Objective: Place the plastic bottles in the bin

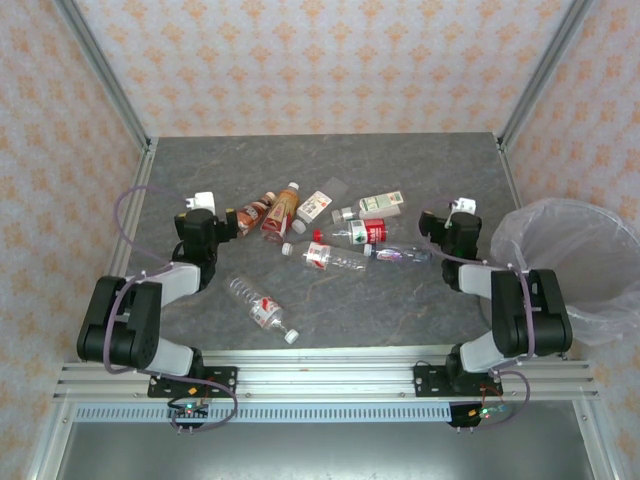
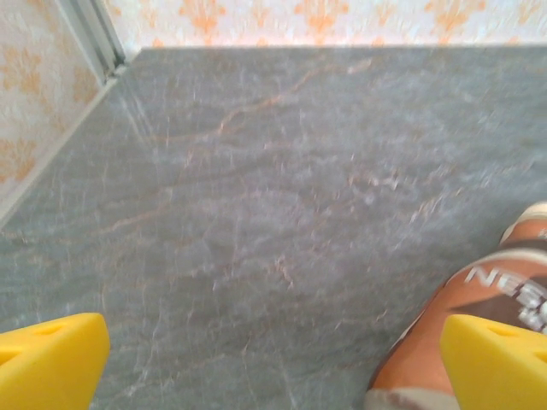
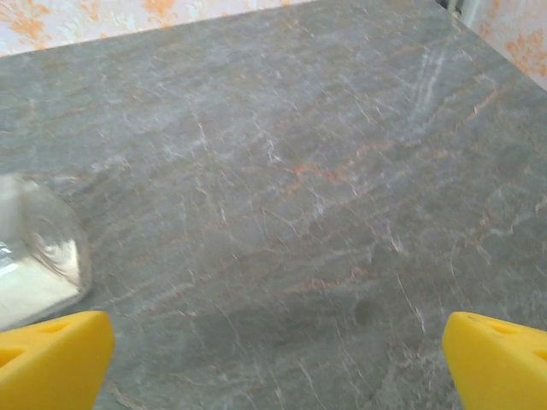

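Note:
Several plastic bottles lie scattered across the middle of the grey table. Two brown-labelled bottles [image 1: 270, 212] lie at the left of the group, beside a white-labelled one [image 1: 318, 205]. Further right are a green-and-white one [image 1: 378, 204], a red-labelled one [image 1: 356, 235] and two clear ones [image 1: 333, 259]. One clear bottle [image 1: 262, 309] lies alone nearer the front. My left gripper [image 1: 203, 212] [image 2: 273, 376] is open just left of a brown-labelled bottle [image 2: 466, 329]. My right gripper [image 3: 273, 376] [image 1: 457, 215] is open over bare table, right of a clear bottle [image 3: 34, 256]. The bag-lined bin [image 1: 580, 265] stands at the far right.
The table's back edge meets patterned walls with metal frame posts [image 1: 105, 75] at the corners. A rail [image 1: 320, 375] runs along the near edge, where the arm bases are bolted. The bin sits off the table's right edge, close behind the right arm [image 1: 525, 310].

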Action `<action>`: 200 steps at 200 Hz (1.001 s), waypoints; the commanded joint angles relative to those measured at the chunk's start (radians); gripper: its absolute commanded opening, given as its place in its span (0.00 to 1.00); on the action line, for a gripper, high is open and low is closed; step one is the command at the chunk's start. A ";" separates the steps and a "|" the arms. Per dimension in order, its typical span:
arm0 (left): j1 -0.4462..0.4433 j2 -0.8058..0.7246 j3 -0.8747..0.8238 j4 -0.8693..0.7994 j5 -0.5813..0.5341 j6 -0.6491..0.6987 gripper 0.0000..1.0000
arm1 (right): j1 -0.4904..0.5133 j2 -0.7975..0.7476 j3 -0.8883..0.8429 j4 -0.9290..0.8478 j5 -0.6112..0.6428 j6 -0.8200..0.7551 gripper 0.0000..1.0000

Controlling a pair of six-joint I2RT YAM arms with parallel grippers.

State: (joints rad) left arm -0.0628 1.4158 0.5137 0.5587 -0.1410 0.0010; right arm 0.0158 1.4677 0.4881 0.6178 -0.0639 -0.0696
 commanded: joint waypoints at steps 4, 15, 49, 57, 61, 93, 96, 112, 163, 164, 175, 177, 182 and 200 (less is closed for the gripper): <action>0.006 -0.069 0.016 -0.095 -0.034 -0.007 1.00 | 0.011 -0.072 0.052 -0.127 -0.053 -0.041 0.99; 0.006 -0.103 0.026 -0.131 -0.052 -0.020 1.00 | 0.020 -0.100 0.064 -0.158 -0.066 -0.052 0.99; -0.001 -0.227 0.114 -0.361 -0.142 -0.214 1.00 | 0.040 -0.169 0.109 -0.234 -0.157 0.024 0.99; -0.005 -0.255 0.145 -0.449 -0.156 -0.298 1.00 | 0.045 -0.174 0.124 -0.251 -0.182 0.060 0.99; -0.007 -0.267 0.158 -0.487 -0.156 -0.339 1.00 | 0.048 -0.174 0.132 -0.257 -0.195 0.076 0.99; -0.074 -0.342 0.214 -0.743 -0.183 -0.499 1.00 | 0.075 -0.136 0.182 -0.277 -0.293 0.218 0.99; -0.085 -0.347 0.219 -0.770 -0.203 -0.515 1.00 | 0.078 -0.131 0.186 -0.278 -0.299 0.228 0.99; -0.121 -0.362 0.259 -0.930 -0.223 -0.612 1.00 | 0.098 -0.105 0.206 -0.270 -0.301 0.278 0.99; -0.158 -0.381 0.305 -1.324 -0.007 -0.820 1.00 | 0.129 -0.042 0.213 -0.133 -0.324 0.401 0.99; -0.158 -0.385 0.303 -1.326 -0.005 -0.825 1.00 | 0.130 -0.041 0.214 -0.132 -0.325 0.402 0.99; -0.158 -0.410 0.285 -1.352 0.035 -0.875 1.00 | 0.133 -0.031 0.219 -0.113 -0.341 0.408 0.99; -0.159 -0.414 0.282 -1.354 0.045 -0.881 1.00 | 0.133 -0.029 0.220 -0.109 -0.345 0.409 0.99; -0.159 -0.421 0.276 -1.362 0.066 -0.898 1.00 | 0.134 -0.026 0.219 -0.101 -0.349 0.410 0.99; -0.158 -0.423 0.277 -1.428 0.113 -0.965 1.00 | 0.142 -0.014 0.216 -0.070 -0.358 0.409 0.99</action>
State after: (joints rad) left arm -0.2161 1.0157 0.7956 -0.6930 -0.1196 -0.8154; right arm 0.1459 1.4418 0.6743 0.4549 -0.3870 0.3054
